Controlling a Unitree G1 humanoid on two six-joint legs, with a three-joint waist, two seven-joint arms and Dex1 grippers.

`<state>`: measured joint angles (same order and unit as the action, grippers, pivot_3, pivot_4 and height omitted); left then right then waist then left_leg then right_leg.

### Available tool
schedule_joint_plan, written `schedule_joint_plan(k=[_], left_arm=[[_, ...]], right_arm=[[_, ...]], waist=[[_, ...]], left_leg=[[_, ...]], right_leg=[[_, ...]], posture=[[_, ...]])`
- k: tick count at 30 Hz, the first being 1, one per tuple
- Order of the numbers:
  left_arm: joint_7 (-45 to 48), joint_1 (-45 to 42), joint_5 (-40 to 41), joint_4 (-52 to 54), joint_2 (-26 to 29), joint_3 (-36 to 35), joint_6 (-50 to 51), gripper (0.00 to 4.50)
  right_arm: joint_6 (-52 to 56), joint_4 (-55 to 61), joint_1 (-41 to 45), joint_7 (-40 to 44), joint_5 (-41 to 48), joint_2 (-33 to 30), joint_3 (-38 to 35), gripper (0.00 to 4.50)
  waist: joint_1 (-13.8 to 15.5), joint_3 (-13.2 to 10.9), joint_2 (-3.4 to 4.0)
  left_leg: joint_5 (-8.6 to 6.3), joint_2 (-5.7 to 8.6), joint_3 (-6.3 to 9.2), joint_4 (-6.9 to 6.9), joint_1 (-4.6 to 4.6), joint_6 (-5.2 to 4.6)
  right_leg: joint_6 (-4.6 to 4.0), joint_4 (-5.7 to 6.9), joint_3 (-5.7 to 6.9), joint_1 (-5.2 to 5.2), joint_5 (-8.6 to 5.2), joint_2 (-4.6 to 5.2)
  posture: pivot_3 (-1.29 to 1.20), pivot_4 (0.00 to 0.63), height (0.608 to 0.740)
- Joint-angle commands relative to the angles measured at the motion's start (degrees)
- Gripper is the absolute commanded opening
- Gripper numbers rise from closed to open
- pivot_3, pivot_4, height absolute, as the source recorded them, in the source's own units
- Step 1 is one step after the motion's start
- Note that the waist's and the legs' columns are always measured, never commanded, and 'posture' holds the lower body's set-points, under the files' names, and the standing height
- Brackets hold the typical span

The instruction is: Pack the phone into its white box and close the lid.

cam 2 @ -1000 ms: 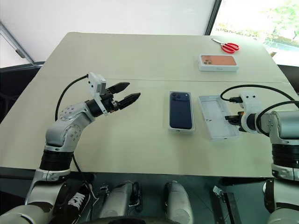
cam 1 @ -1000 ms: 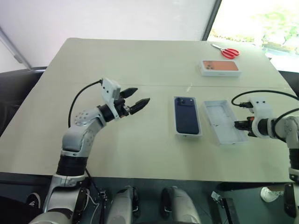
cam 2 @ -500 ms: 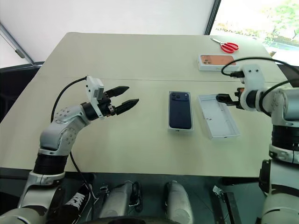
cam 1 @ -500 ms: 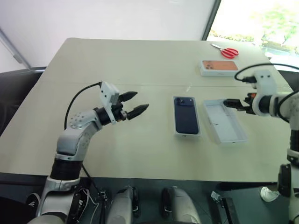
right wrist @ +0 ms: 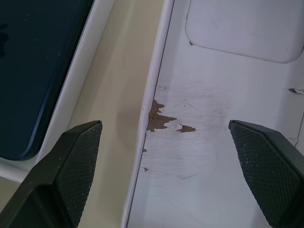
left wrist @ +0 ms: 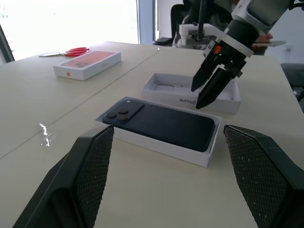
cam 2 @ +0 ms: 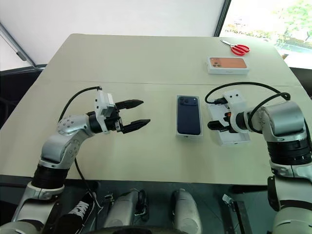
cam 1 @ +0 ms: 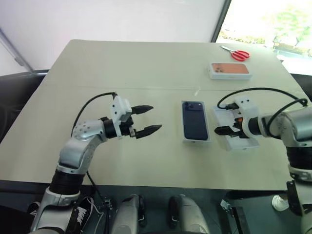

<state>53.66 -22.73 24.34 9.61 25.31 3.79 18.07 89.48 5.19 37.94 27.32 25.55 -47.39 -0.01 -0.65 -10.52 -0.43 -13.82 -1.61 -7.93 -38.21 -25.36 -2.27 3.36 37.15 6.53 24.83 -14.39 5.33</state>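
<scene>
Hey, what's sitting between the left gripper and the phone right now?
Nothing: only bare table lies between the left gripper and the phone, as the left eye view shows.

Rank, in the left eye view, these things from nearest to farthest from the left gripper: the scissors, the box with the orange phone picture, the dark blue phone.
From the left gripper:
1. The phone, just to its right, mid-table.
2. The box with the orange phone picture, far right of the table.
3. The scissors, beyond that box, by the far right corner.
</scene>
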Motion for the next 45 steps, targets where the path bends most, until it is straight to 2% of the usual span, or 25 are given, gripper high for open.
schedule_joint_plan(k=[1, 2, 5, 7, 12, 16, 19, 21, 26, 30, 33, 37, 41, 45], left_arm=[[-1.91, 0.11, -0.06, 1.95, -1.31, -0.04, -1.11, 3.91], [-2.08, 0.14, -0.20, 2.01, -1.41, -0.01, -1.12, 3.91], [-2.81, 0.10, -0.73, 1.69, -1.57, 0.03, -1.23, 3.91], [-3.18, 0.01, -0.89, 1.51, -1.63, 0.01, -1.31, 3.91], [-3.94, -0.21, -0.30, 1.77, -2.09, -0.40, -0.48, 3.91], [-4.33, 0.03, 0.01, 2.01, -2.00, -0.54, 0.14, 3.91], [-4.41, -0.03, 0.07, 1.79, -1.79, -0.76, 0.32, 3.91], [-4.53, -0.21, -0.05, 1.36, -1.65, -1.01, 0.28, 3.91], [-4.95, -0.65, 0.17, 0.55, -1.57, -1.77, 0.39, 3.91], [-5.90, -0.89, 0.10, -0.11, -1.78, -2.17, 0.24, 3.91], [-6.80, -1.23, 0.12, -0.15, -2.09, -2.40, 0.38, 3.91], [-8.27, -1.49, -0.44, -0.49, -2.31, -2.59, -0.05, 3.91], [-9.40, -1.72, -0.39, -0.57, -2.45, -2.93, -0.12, 3.91], [-10.25, -1.63, -0.48, -0.38, -2.50, -3.02, 0.01, 3.91]], right_arm=[[0.68, 3.40, -0.13, -0.22, 0.15, -0.26, -0.24, 4.46], [0.40, 3.77, -0.51, -0.31, -0.07, -0.50, 0.23, 4.46], [0.92, 3.77, -1.22, -1.49, -0.91, 0.21, -0.24, 3.61], [0.66, 4.17, -1.55, -1.98, -1.21, 0.36, 0.13, 2.69], [1.40, 4.86, -2.57, -2.70, -1.24, 1.83, -0.32, 0.05], [-0.05, 4.45, -2.24, -3.08, -2.09, 1.05, 0.69, 0.05], [0.34, 0.45, 0.88, -3.78, -2.55, 3.26, -2.76, 0.05], [-1.59, -2.27, 4.84, -4.63, -2.47, 6.38, -7.35, 0.05], [1.59, -8.31, 15.30, -6.98, -1.17, 15.65, -22.36, 0.05], [2.90, -12.80, 21.54, -9.72, 4.84, 24.71, -35.36, 0.05], [3.02, -14.27, 21.81, -14.11, 13.06, 30.03, -39.09, 0.05], [3.02, -15.23, 20.77, -23.02, 30.74, 37.11, -43.11, 0.05], [3.02, -14.47, 15.84, -33.96, 46.18, 41.15, -42.10, 0.05], [3.01, -15.03, 10.31, -42.09, 59.17, 42.04, -39.48, 0.05]], waist=[[0.02, 0.00, 0.00], [0.02, 0.00, 0.00], [0.12, 0.00, 0.00], [0.09, 0.00, 0.00], [0.04, 0.01, -0.01], [0.06, 0.01, -0.02], [0.03, 0.01, -0.02], [-0.07, 0.01, -0.01], [-0.11, 0.00, 0.02], [-0.04, 0.01, 0.03], [-0.01, 0.01, 0.03], [-0.21, 0.00, 0.05], [-0.08, 0.01, 0.05], [-0.13, 0.01, 0.05]], left_leg=[[0.00, 0.00, 0.00, 0.00, 0.00, 0.00], [0.00, 0.00, 0.00, 0.00, 0.00, 0.00], [0.00, 0.01, 0.00, -0.01, 0.00, 0.00], [0.00, 0.02, 0.00, -0.01, 0.00, 0.00], [0.00, 0.00, 0.00, -0.01, 0.00, 0.00], [0.00, 0.00, 0.00, -0.03, 0.01, 0.00], [0.00, 0.01, 0.00, -0.03, 0.02, 0.00], [0.01, 0.01, 0.00, -0.04, 0.02, 0.00], [0.05, -0.07, -0.01, -0.01, 0.01, 0.07], [0.05, -0.11, -0.01, -0.01, 0.01, 0.09], [0.05, -0.10, -0.01, -0.01, 0.01, 0.08], [0.06, -0.09, -0.01, 0.00, 0.00, 0.08], [0.06, -0.10, 0.01, 0.00, 0.01, 0.09], [0.05, -0.07, 0.01, -0.01, 0.00, 0.07]], right_leg=[[0.00, 0.00, 0.00, 0.00, 0.00, 0.00], [0.00, 0.00, 0.00, 0.00, 0.00, 0.00], [0.00, 0.00, 0.00, -0.01, 0.00, 0.01], [0.00, 0.00, 0.00, -0.01, 0.00, 0.01], [0.00, 0.00, 0.00, -0.01, 0.00, 0.00], [0.00, 0.00, 0.00, -0.04, 0.00, 0.00], [0.00, 0.00, 0.00, -0.04, 0.00, 0.00], [0.00, 0.02, 0.00, -0.03, 0.00, -0.02], [0.00, 0.06, -0.01, 0.01, 0.00, -0.15], [-0.01, 0.07, -0.01, -0.01, 0.01, -0.19], [-0.01, 0.07, -0.01, -0.02, 0.01, -0.19], [-0.01, 0.09, -0.02, -0.01, 0.01, -0.19], [-0.01, 0.08, -0.01, -0.04, 0.01, -0.20], [-0.01, 0.08, -0.02, -0.05, 0.01, -0.17]], posture=[[0.00, 0.150, 0.738], [0.00, 0.150, 0.738], [0.00, 0.150, 0.738], [0.00, 0.150, 0.738], [0.00, 0.150, 0.738], [0.00, 0.150, 0.738], [0.00, 0.150, 0.738], [0.00, 0.150, 0.738], [0.00, 0.150, 0.738], [0.00, 0.150, 0.738], [0.00, 0.150, 0.738], [0.00, 0.150, 0.738], [0.00, 0.150, 0.738], [0.00, 0.150, 0.738]])
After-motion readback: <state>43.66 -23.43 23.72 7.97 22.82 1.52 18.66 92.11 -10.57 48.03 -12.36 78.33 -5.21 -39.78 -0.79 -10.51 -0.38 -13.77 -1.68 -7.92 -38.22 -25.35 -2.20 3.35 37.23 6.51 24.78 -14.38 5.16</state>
